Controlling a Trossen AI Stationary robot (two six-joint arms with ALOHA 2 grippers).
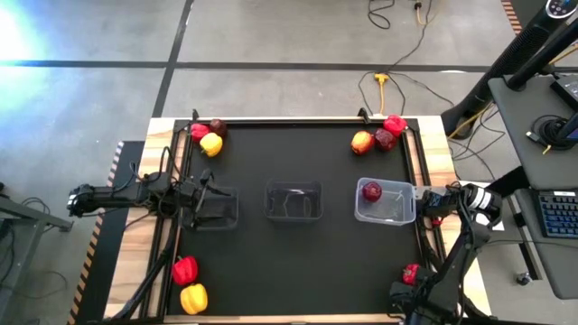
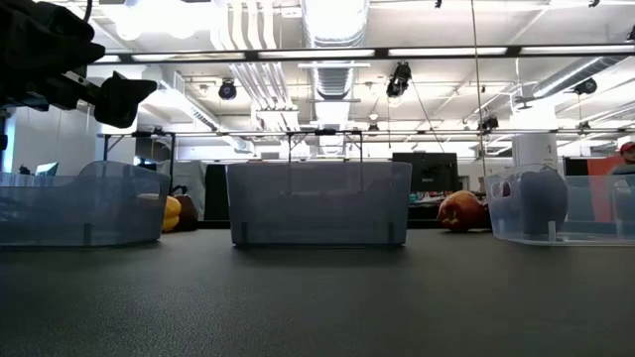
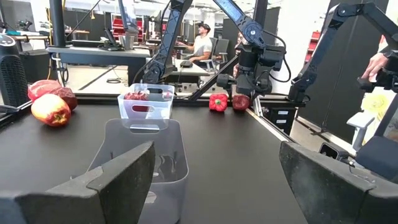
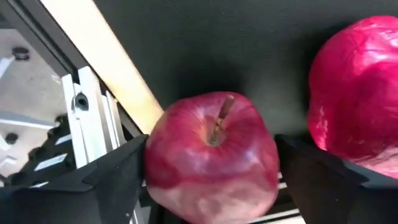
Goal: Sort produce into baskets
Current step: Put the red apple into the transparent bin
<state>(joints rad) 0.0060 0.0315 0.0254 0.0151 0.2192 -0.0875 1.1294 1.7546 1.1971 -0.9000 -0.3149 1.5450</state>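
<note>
Black matting carries three tubs in a row. Your right gripper (image 4: 211, 180), low at the mat's edge, has its fingers spread around an apple (image 4: 211, 155), seemingly to carry it to the tub (image 1: 386, 201) alongside, which holds one already. Your left gripper (image 3: 211, 180) hangs wide above its tub (image 1: 211, 208).

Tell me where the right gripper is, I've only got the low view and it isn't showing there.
Observer: The right gripper is at a dark red apple by the table's right edge, with a red pepper beside it.
Operator: Anything in the middle basket?
Observer: From above, the middle basket holds nothing.
Operator: And the dark shape at my top left?
Observer: That's the left gripper, wide open, over the left basket.
</note>
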